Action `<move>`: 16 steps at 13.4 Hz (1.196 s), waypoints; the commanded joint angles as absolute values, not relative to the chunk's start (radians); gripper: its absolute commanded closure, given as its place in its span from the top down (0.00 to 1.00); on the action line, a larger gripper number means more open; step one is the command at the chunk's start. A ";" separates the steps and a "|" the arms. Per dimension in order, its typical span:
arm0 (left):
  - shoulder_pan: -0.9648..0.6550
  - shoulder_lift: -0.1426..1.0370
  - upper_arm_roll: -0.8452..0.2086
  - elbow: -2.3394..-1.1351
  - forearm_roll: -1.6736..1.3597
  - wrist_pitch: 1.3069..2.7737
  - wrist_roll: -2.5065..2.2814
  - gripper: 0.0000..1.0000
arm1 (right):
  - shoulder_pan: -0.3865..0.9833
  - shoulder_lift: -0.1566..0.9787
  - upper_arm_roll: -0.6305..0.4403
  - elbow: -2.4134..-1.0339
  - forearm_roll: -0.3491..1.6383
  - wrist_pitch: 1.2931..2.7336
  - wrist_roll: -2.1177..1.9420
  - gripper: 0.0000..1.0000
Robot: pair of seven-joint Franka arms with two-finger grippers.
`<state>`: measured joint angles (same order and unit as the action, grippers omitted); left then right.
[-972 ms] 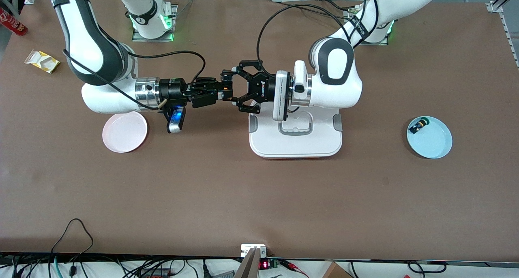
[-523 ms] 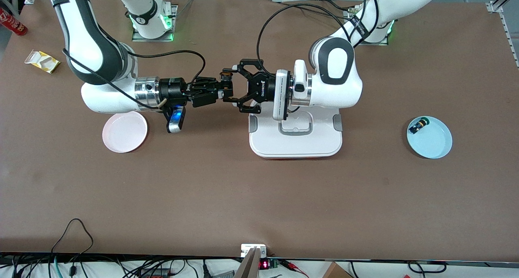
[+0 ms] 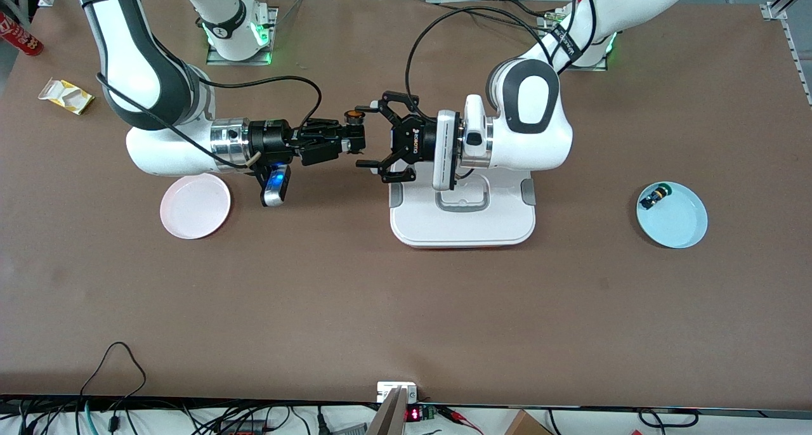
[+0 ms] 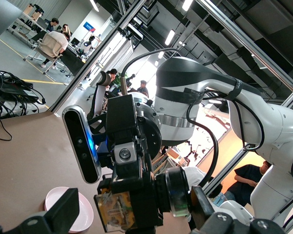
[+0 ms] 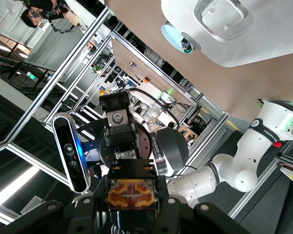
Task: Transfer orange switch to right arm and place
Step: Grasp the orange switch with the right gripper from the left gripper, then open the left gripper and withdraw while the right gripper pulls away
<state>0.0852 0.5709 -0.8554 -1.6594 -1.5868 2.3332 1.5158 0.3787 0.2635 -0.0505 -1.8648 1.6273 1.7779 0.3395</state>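
Right gripper jaws pinch orange-capped orange switch; left gripper jaws spread.

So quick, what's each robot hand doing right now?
Left gripper: open, holding nothing, above the table.
Right gripper: shut on the orange switch, above the table.

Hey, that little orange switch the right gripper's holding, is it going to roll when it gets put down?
Probably. The orange switch has a round cap, so laid sideways it may roll. It looks stiff and light, pinched firmly in the right gripper. The pink plate has a raised rim that should contain it.
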 commanded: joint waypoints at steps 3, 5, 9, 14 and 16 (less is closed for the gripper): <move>0.130 0.551 -0.850 -1.657 -1.565 2.260 1.435 1.00 | 0.358 0.222 -0.049 -1.887 1.550 1.770 0.265 0.33; 0.187 0.566 -0.841 -1.608 -1.354 2.133 1.309 1.00 | 0.328 0.216 -0.049 -1.887 1.487 1.732 0.264 0.33; 0.219 0.566 -0.841 -1.525 -1.032 1.956 0.932 1.00 | 0.235 0.199 -0.049 -1.881 1.283 1.619 0.207 0.33; 0.206 0.555 -0.856 -1.517 -0.648 1.888 0.662 1.00 | 0.181 0.187 -0.049 -1.861 0.897 1.569 -0.024 0.27; 0.213 0.551 -0.856 -1.513 -0.554 1.803 0.576 1.00 | 0.178 0.189 -0.051 -1.861 0.749 1.574 -0.174 0.18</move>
